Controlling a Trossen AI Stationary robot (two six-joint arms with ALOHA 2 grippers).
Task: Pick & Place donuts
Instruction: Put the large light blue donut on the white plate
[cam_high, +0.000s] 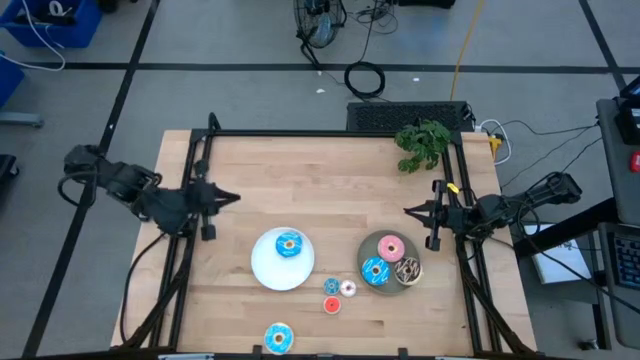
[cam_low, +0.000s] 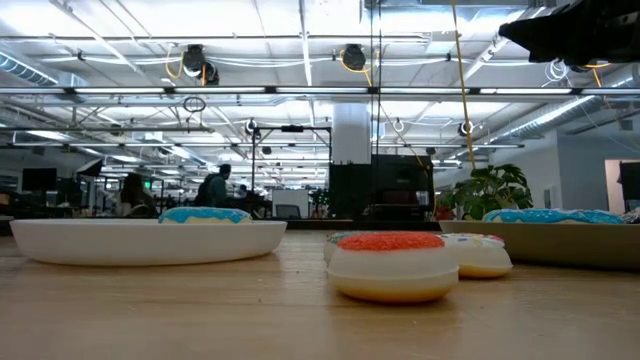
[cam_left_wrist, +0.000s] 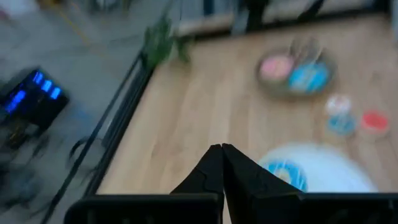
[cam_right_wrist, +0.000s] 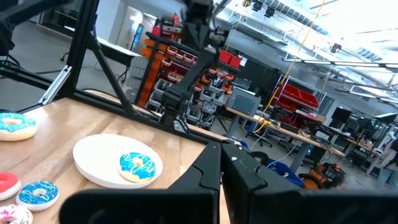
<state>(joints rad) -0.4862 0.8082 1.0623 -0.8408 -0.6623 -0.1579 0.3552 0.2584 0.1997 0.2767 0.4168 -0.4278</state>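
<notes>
In the high view a white plate (cam_high: 270, 270) carries one blue-iced donut (cam_high: 289, 244). A grey plate (cam_high: 391, 283) holds a pink donut (cam_high: 391, 247), a blue donut (cam_high: 375, 271) and a brown sprinkled donut (cam_high: 407, 270). Between the plates lie a tiny blue donut (cam_high: 332, 287), a pale pink one (cam_high: 348, 289) and a red one (cam_high: 332, 306). Another blue donut (cam_high: 278, 337) lies at the near edge. My left gripper (cam_high: 235, 198) hovers shut, left of and beyond the white plate. My right gripper (cam_high: 407, 211) hovers shut beyond the grey plate.
A green toy plant (cam_high: 423, 143) lies at the table's far right corner. Black frame rails (cam_high: 195, 170) run along the table's left, far and right edges. Bare wood lies across the table's far half. People stand far off in the room in the low view.
</notes>
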